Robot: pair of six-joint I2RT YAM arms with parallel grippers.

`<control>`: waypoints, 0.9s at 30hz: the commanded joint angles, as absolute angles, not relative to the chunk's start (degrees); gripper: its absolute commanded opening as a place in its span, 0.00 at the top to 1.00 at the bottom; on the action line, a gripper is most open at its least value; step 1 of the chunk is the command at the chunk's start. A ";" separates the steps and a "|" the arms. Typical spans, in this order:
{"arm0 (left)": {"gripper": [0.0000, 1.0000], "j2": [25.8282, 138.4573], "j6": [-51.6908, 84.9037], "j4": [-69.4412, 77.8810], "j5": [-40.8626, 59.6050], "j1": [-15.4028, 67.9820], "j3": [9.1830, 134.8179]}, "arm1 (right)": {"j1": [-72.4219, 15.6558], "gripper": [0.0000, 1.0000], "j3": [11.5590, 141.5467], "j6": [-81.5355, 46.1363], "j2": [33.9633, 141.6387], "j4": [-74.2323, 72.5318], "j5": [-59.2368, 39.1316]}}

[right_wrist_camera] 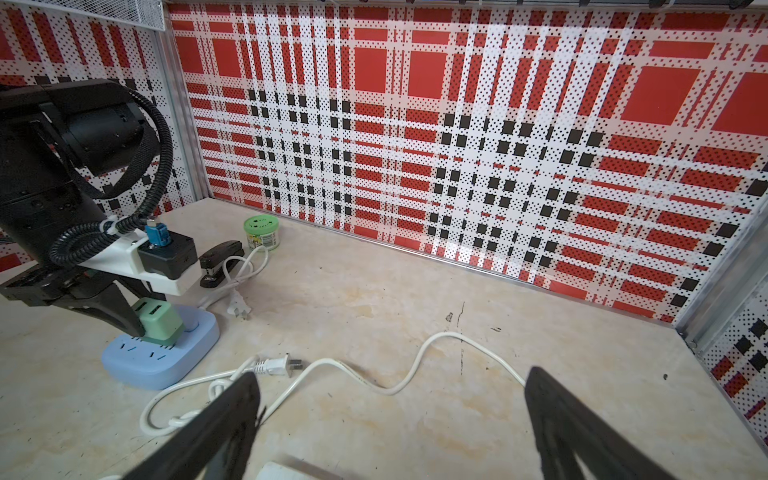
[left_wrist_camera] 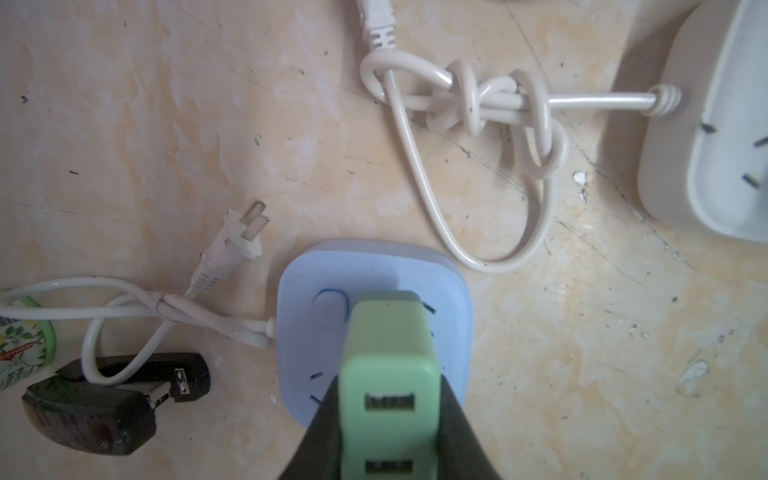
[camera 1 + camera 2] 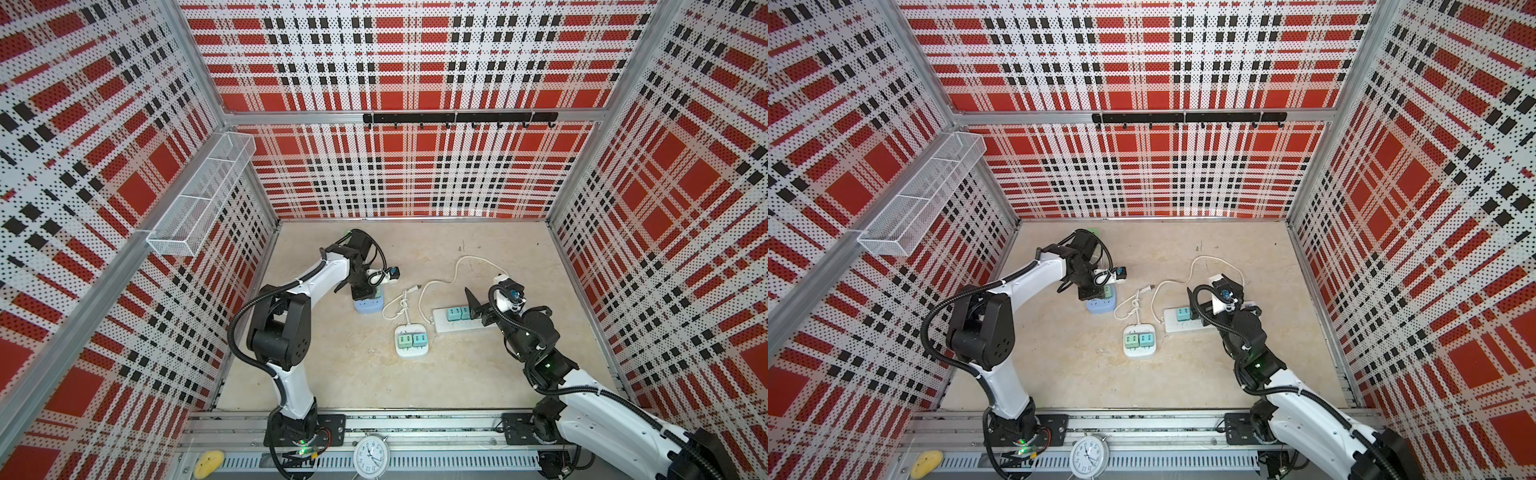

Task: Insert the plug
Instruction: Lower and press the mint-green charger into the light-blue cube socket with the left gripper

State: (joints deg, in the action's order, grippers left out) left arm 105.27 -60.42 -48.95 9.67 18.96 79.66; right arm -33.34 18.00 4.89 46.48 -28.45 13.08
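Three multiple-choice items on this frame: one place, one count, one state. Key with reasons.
1. Where is the green charger in the left gripper? A) on the blue socket block B) in the wire basket C) flat on the table
2. How many chargers sit in the square white socket block? A) one B) two C) four
3. The right gripper is: A) shut on a cable B) shut on a charger C) open, empty
1 A: wrist view shows it upright on the block. 2 B: two side by side. 3 C: fingers spread, gripping nothing.
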 commanded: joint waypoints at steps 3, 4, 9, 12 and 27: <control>1.00 107.08 -63.55 -50.60 10.45 19.68 79.35 | -33.14 0.00 19.67 4.71 45.56 -29.18 12.62; 1.00 107.14 -63.58 -50.79 10.52 19.64 79.30 | -33.22 0.00 19.63 4.66 45.61 -29.14 12.64; 1.00 107.52 -63.83 -50.88 10.37 19.12 79.10 | -33.18 0.00 19.54 4.56 45.24 -29.00 12.54; 1.00 108.40 -63.74 -51.06 10.34 19.07 79.28 | -33.19 0.00 19.53 4.55 45.21 -28.98 12.48; 1.00 113.97 -64.22 -53.44 9.05 17.76 80.69 | -33.22 0.00 19.83 4.83 46.69 -29.51 12.69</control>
State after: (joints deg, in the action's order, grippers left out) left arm 109.65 -61.43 -51.22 10.35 18.04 82.08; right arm -33.34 18.00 4.69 46.26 -27.18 12.95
